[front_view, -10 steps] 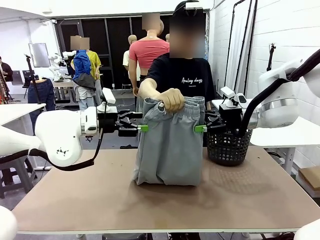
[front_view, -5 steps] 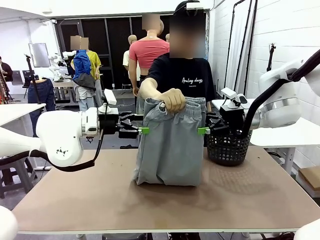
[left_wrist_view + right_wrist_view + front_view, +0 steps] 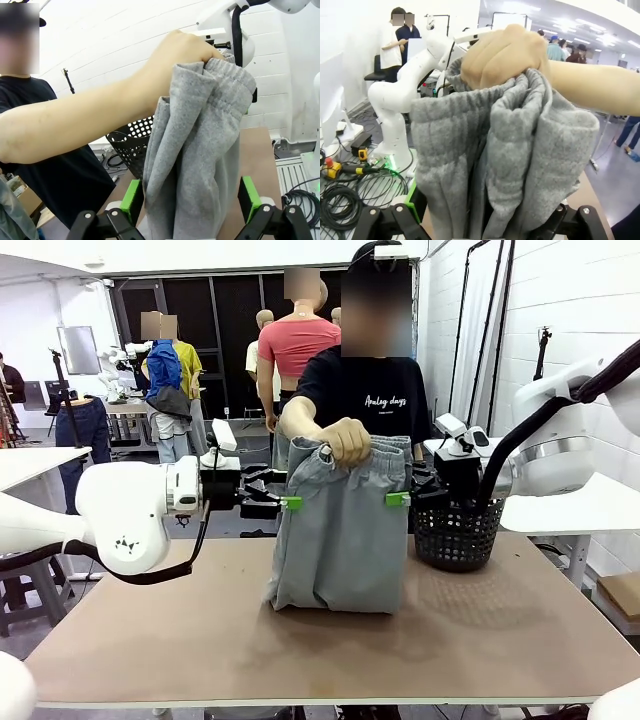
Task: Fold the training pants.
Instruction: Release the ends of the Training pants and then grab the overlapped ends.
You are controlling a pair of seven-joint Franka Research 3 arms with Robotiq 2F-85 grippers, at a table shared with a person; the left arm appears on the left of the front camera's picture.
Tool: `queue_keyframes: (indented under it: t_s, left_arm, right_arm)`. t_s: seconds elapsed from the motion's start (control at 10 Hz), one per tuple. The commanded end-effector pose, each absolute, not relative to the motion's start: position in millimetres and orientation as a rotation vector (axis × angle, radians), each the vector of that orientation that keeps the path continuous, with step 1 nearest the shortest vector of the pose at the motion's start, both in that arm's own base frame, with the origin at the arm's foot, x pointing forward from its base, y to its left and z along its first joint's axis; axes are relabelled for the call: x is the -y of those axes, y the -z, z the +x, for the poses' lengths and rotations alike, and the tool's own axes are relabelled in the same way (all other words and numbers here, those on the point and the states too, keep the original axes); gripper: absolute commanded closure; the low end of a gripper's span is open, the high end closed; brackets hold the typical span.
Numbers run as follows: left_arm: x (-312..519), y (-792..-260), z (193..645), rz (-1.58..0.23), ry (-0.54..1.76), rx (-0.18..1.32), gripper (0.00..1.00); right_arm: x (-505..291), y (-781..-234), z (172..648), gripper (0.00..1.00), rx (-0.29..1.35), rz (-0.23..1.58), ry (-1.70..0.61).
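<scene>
A person's hand (image 3: 345, 439) holds the light grey training pants (image 3: 340, 540) up by the bunched waistband, and the legs hang down to the table (image 3: 300, 650). My left gripper (image 3: 289, 503) is at the pants' left edge, just below the waistband. My right gripper (image 3: 399, 499) is at the right edge at the same height. In the left wrist view the left gripper (image 3: 190, 200) stands open with the hanging fabric (image 3: 200, 150) between its green pads (image 3: 131, 199). In the right wrist view the right gripper (image 3: 485, 222) also stands open around the grey cloth (image 3: 485, 150).
A black mesh basket (image 3: 456, 532) stands on the table just right of the pants, behind the right gripper. The person stands at the far edge. Bare tabletop lies in front of the pants and to the left.
My left gripper has edged slightly inward against the side of the pants, and the right pad still overlaps the cloth's edge. The person's hand and the pants have stayed in place.
</scene>
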State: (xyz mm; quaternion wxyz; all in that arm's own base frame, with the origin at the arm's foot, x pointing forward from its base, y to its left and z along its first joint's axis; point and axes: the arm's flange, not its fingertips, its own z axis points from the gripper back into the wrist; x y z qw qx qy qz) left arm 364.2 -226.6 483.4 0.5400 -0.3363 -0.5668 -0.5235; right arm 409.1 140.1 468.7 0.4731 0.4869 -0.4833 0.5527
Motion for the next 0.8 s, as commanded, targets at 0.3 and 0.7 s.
queue_keyframes:
  t_s: [0.3,0.7]
  left_arm:
    - [241.0,-490.8,365.4,-0.868,1.241,1.351,0.00]
    - [268.2,-489.9,372.4,-0.851,1.198,1.305,0.00]
  right_arm:
    - [-158.1,-463.7,411.8,0.00,1.250,1.190,-1.330]
    - [-167.9,-466.0,419.3,0.00,1.300,1.197,-1.319]
